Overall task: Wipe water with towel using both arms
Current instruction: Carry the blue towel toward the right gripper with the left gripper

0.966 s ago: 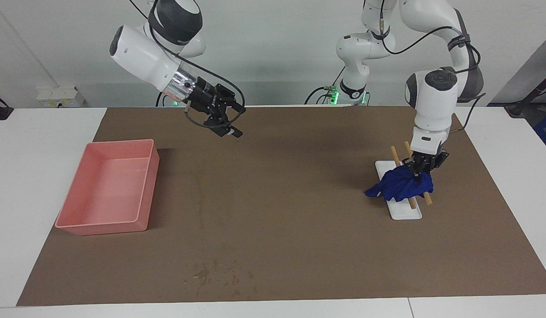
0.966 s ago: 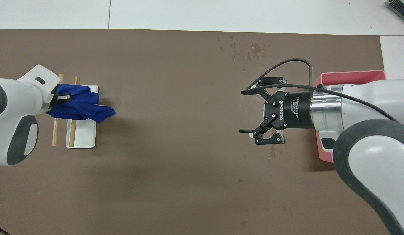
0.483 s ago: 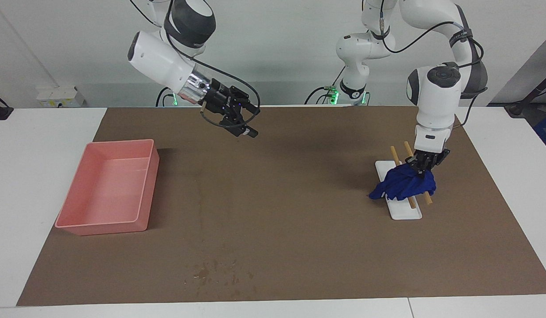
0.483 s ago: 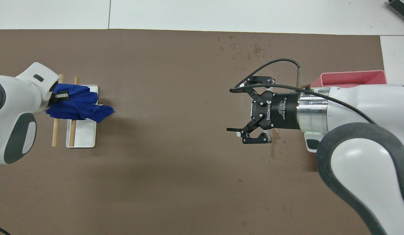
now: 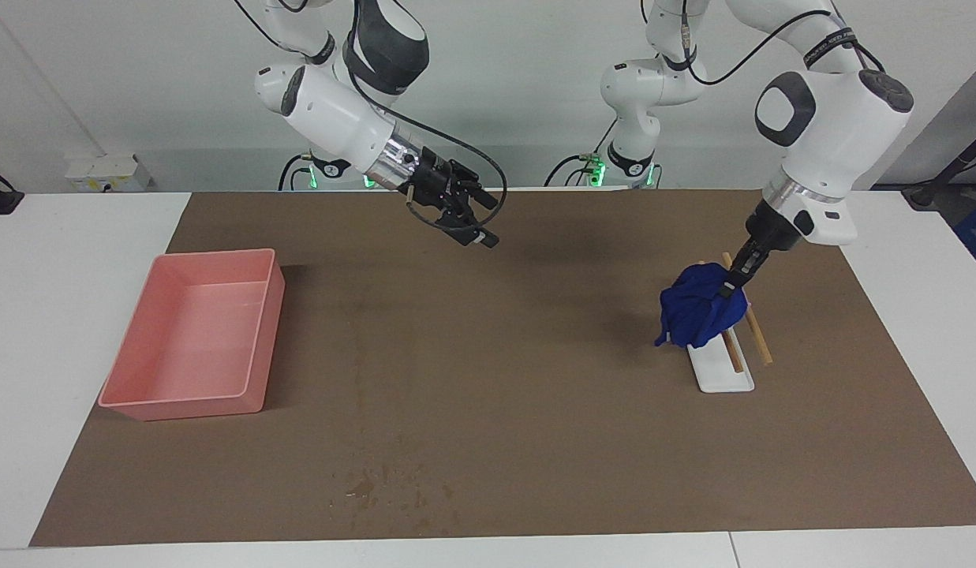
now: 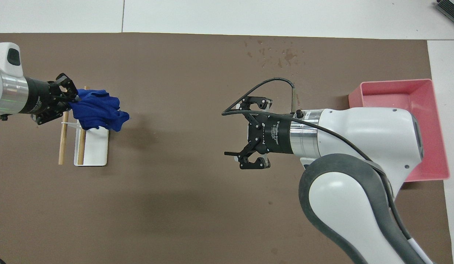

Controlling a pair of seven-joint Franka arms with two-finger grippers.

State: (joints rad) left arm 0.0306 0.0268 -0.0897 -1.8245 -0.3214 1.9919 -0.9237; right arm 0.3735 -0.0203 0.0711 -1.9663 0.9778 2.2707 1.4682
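The deep-blue towel [image 5: 695,314] [image 6: 98,113] hangs bunched from my left gripper [image 5: 731,285] [image 6: 73,101], which is shut on its upper edge. The cloth is raised over the white tray [image 5: 728,377] [image 6: 95,151] at the left arm's end of the table, its lowest corner close above the tray. My right gripper [image 5: 481,230] [image 6: 225,134] is open and holds nothing, up in the air over the middle of the brown mat, pointing toward the towel. Water [image 5: 393,487] [image 6: 282,55] shows as dark spatter on the mat near the table edge farthest from the robots.
Two wooden sticks [image 5: 760,345] [image 6: 61,143] run lengthwise above the white tray. A pink bin [image 5: 192,335] [image 6: 434,110] stands at the right arm's end of the table. The brown mat [image 5: 535,394] covers most of the white table.
The left gripper has closed on the towel, tilted and lifted it off the sticks. The right gripper, still open, has swung out toward the middle of the mat.
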